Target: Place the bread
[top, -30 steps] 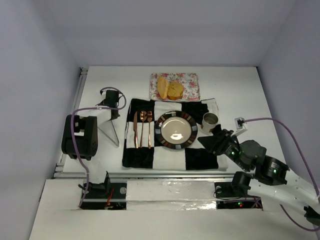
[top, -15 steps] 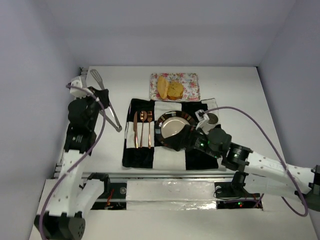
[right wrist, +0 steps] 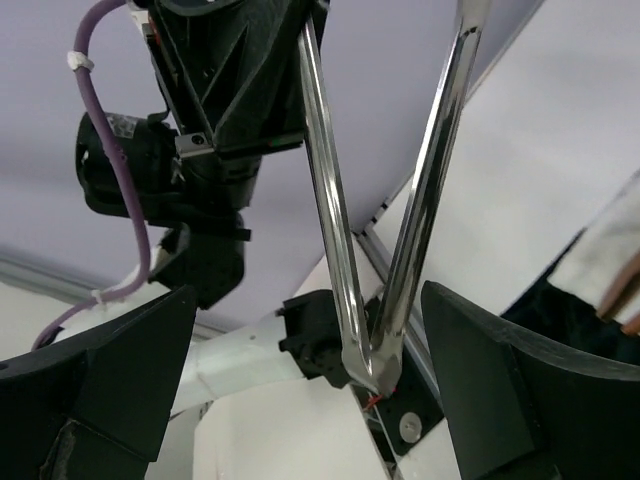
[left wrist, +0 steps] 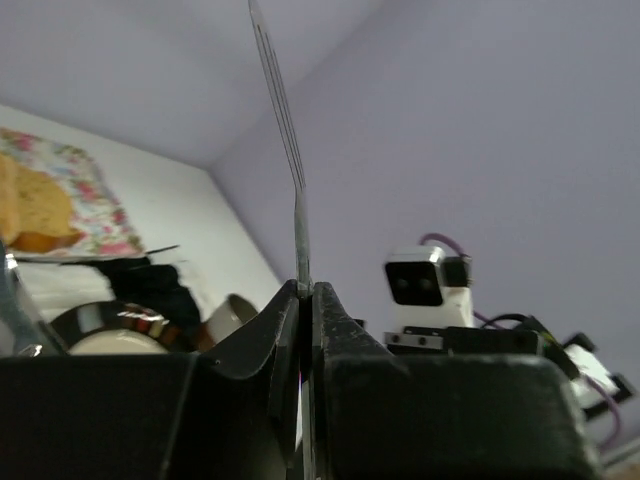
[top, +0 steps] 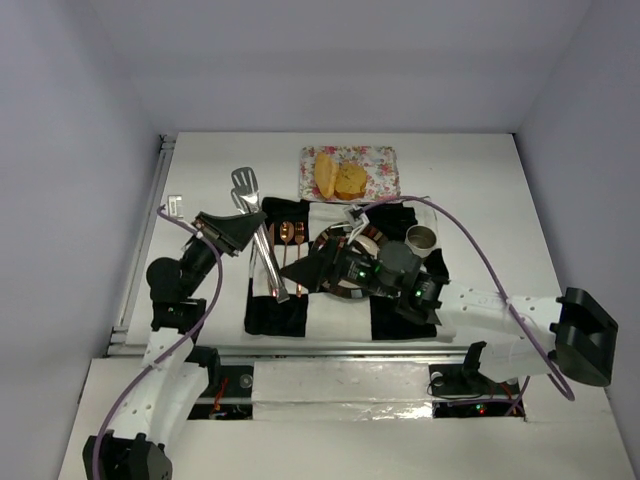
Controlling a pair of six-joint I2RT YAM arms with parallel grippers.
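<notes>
The bread lies on a floral tray (top: 380, 160) at the back: a yellower oval slice (top: 324, 174) and a rounder, browner piece (top: 350, 180). The bread (left wrist: 25, 205) also shows at the left edge of the left wrist view. My left gripper (top: 250, 230) is shut on one arm of metal tongs (top: 262, 240) and holds them over the left part of the checked cloth. In the left wrist view its jaws (left wrist: 303, 292) pinch the tong arm (left wrist: 290, 150). My right gripper (top: 300, 272) is open, with the tongs' hinge end (right wrist: 372, 365) between its fingers (right wrist: 100, 390).
A dark-rimmed plate (top: 368, 238) sits on the black-and-white cloth (top: 390, 315), partly under my right arm. Copper cutlery (top: 290, 232) lies left of the plate, under the tongs. A cup (top: 421, 238) stands right of the plate.
My left arm has swung the tongs right, from the table's left edge to over the cloth. My right arm has reached left across the plate to the tongs' hinge end.
</notes>
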